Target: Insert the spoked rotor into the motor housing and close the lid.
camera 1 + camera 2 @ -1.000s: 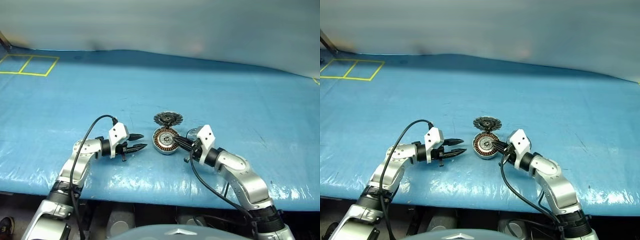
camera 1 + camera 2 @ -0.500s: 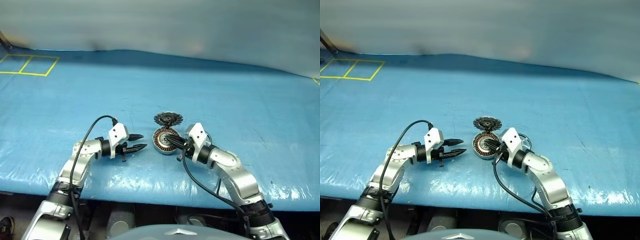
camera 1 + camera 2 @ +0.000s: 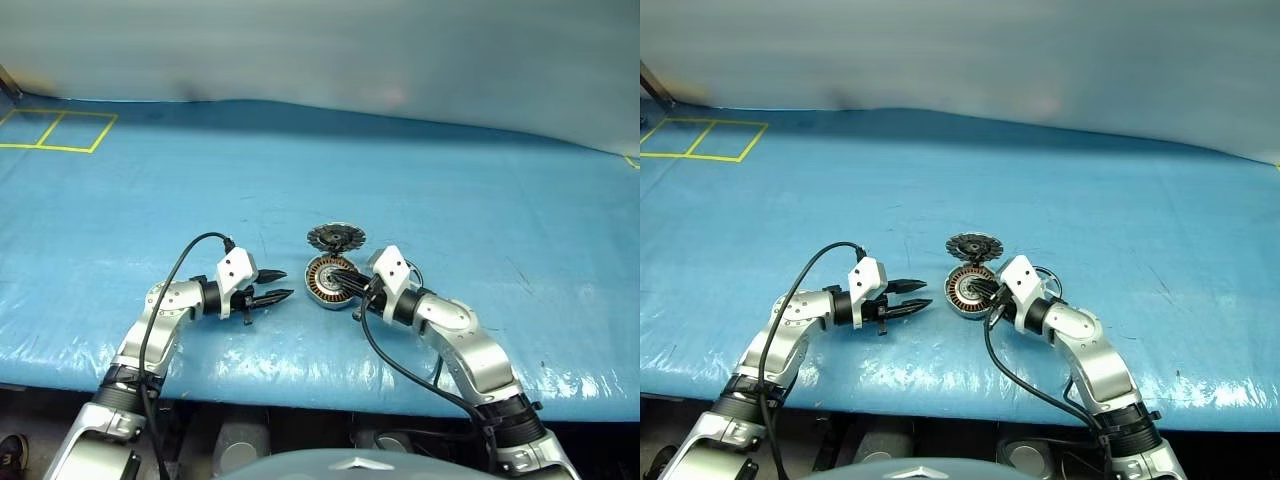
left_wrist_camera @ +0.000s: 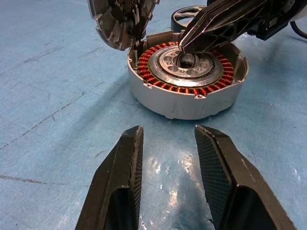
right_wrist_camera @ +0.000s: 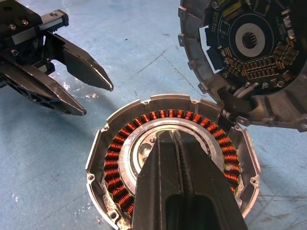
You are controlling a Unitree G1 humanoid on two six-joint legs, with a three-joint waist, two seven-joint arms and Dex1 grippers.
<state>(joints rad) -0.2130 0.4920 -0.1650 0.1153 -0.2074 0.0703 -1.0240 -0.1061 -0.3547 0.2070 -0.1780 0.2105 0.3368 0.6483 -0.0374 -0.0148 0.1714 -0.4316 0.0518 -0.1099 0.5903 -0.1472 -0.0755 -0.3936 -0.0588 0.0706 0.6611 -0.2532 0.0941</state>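
Housing open, right end effector on its hub

On the blue tabletop, the housing lay with its lid propped open at 12 o'clock. The closed right end effector rested its tips on the silver centre, holding nothing. The left end effector hovered at 9 o'clock, part-open, empty. The rotor lay just to the right of the housing. Pressing there could scrape the windings or skid the housing.
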